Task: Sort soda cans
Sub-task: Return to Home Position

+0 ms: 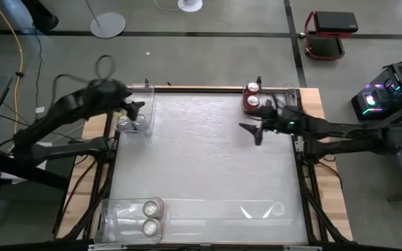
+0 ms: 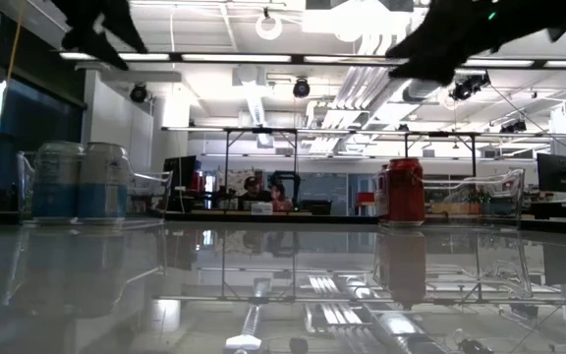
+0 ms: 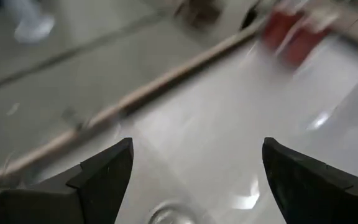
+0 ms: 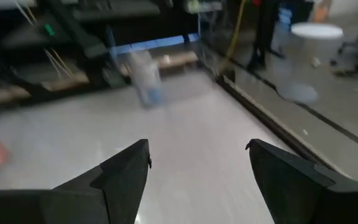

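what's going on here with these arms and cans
Two robot arms are sorting soda cans into clear bins. The silver cans sit in the left bin and the red cans in the right bin, at the table's far corners. The left gripper hovers open and empty over the left bin; the right gripper is open and empty beside the right bin. Nothing is being held.

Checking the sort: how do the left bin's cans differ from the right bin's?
The bluish-silver metal cans stand side by side in the left clear plastic bin; the red metal cans stand one behind the other in the right clear plastic bin. Both pairs are upright, silver-topped.
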Robot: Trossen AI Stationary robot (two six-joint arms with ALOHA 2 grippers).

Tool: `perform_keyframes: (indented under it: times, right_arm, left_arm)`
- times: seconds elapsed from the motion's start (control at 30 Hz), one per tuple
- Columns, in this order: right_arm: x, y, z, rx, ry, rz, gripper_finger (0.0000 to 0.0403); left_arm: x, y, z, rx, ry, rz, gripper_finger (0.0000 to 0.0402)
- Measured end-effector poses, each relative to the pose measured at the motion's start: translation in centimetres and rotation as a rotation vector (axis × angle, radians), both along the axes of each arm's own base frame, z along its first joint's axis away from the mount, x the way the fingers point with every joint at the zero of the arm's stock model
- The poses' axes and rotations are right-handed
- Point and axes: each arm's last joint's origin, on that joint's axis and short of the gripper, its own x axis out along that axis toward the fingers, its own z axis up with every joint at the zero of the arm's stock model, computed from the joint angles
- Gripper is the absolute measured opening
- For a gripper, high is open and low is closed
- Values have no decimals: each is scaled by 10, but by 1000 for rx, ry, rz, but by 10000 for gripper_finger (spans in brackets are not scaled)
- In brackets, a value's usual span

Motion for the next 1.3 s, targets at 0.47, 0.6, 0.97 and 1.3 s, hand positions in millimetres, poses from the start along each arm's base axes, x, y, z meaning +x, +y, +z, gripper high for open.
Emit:
perform_keyframes:
  times: [0.47, 0.6, 0.97, 1.3]
  right_arm:
    - [-78, 32, 35, 203, -265, 239, 271]
    - [-91, 39, 32, 208, -255, 237, 271]
    - [-95, 47, -39, 221, -498, 286, 271]
    - [-95, 48, -60, 78, -574, 376, 218]
  left_arm:
    - [-10, -40, -55, 182, -752, -421, 325]
    - [3, -44, -77, 167, -776, -487, 314]
    - [2, -57, -98, 259, -820, -529, 289]
    - [-7, -58, -107, 260, -754, -530, 288]
